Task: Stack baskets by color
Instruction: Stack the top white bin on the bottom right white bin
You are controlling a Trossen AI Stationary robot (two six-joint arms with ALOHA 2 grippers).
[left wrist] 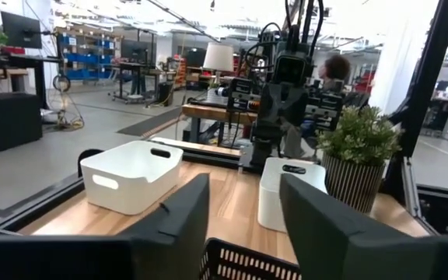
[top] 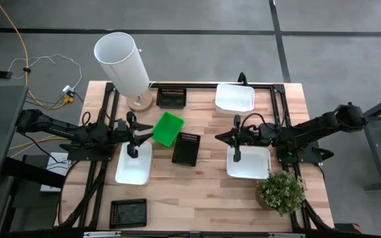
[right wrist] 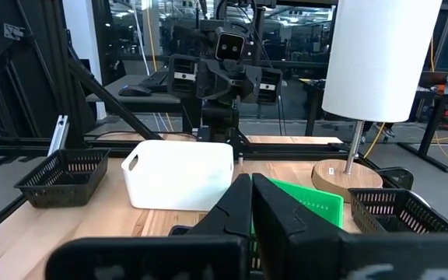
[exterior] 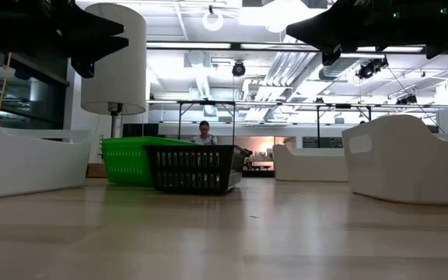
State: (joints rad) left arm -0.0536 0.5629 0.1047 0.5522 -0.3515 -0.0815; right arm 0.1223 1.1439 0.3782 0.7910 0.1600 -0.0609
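Note:
My left gripper (top: 145,137) (left wrist: 243,190) hangs open at the table's left, above the far end of a white basket (top: 134,163), with nothing between its fingers. Just beyond its tips a green basket (top: 169,127) (exterior: 131,159) and a black basket (top: 186,147) (exterior: 195,169) rest on their bottoms mid-table. My right gripper (top: 219,137) (right wrist: 251,194) is shut and empty, above the far end of another white basket (top: 248,162). Three more baskets lie apart: a white one (top: 235,97), a black one (top: 172,97) and a second black one (top: 128,213).
A tall white cylinder lamp (top: 122,63) stands on a round wooden base at the far left. A potted plant (top: 281,192) stands at the near right. Black frame rails (top: 98,172) run along the table's sides. Bare wood lies at the near middle (top: 204,205).

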